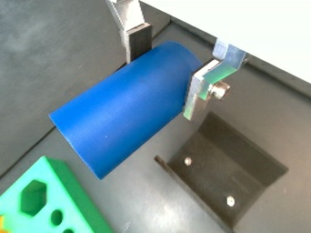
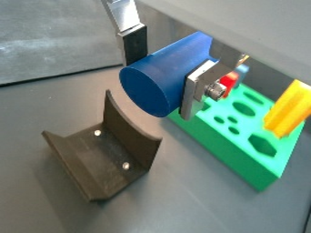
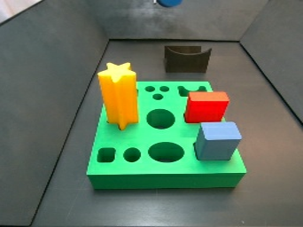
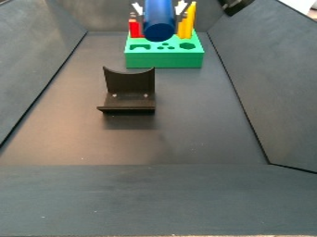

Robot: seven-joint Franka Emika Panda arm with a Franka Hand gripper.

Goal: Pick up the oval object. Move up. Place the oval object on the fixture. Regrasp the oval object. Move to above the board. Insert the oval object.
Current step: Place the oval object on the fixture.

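Observation:
My gripper (image 1: 170, 65) is shut on the oval object (image 1: 124, 107), a deep blue smooth peg held lying sideways between the two silver fingers; both wrist views show it (image 2: 165, 75). In a side view the peg (image 4: 158, 19) hangs high in the air with the gripper (image 4: 158, 11), above the floor between the fixture (image 4: 126, 90) and the green board (image 4: 165, 53). The fixture, a dark block with a U-shaped notch, lies below the peg in both wrist views (image 1: 227, 173) (image 2: 105, 157). In a side view only the peg's lower end (image 3: 169, 3) shows at the top edge.
On the board (image 3: 166, 158) stand a yellow star post (image 3: 117, 94), a red block (image 3: 206, 106) and a grey-blue cube (image 3: 219, 140). Round and other-shaped holes lie open in the board's top. Dark sloping walls enclose the floor on both sides.

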